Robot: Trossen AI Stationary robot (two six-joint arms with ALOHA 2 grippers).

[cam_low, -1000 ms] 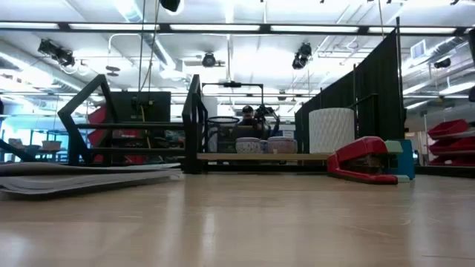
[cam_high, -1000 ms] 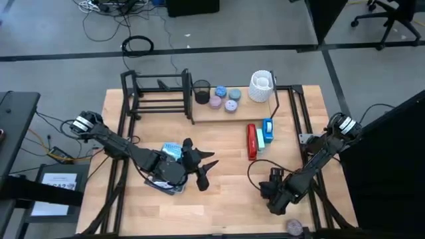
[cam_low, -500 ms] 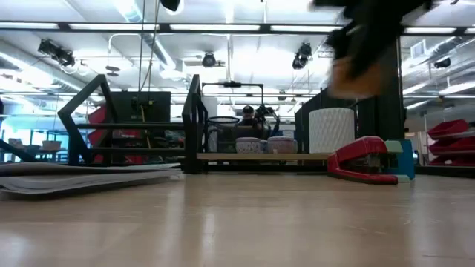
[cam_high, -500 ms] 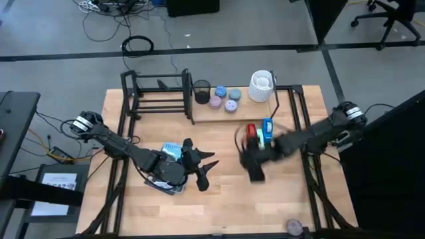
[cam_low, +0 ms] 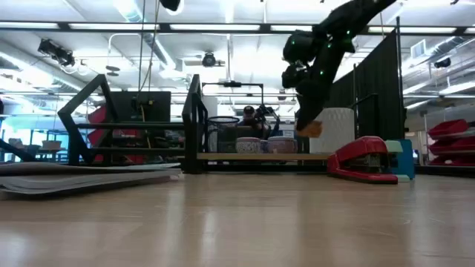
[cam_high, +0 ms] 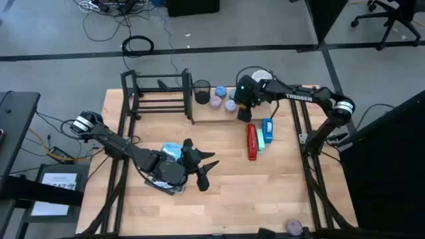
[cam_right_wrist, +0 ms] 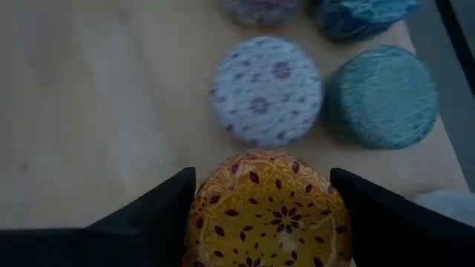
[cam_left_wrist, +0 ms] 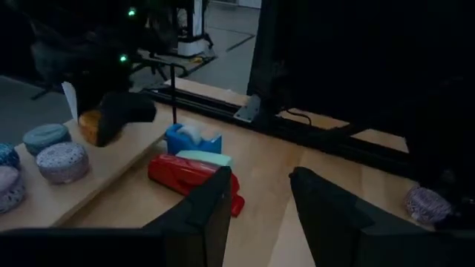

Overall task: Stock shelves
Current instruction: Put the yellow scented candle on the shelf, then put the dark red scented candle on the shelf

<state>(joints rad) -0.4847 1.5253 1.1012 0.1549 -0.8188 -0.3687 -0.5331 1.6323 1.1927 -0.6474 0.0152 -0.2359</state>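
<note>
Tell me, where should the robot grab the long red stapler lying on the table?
Probably across the middle of the long red stapler, coming straight down from above. It lies flat on the wooden table, long and narrow, so fingers can close on its two long sides. The blue tape dispenser near it crowds one side toward that end.

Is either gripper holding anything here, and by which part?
The right gripper holds a round yellow patterned tin by its opposite sides, above the shelves. The left gripper is open, holding nothing.
</note>
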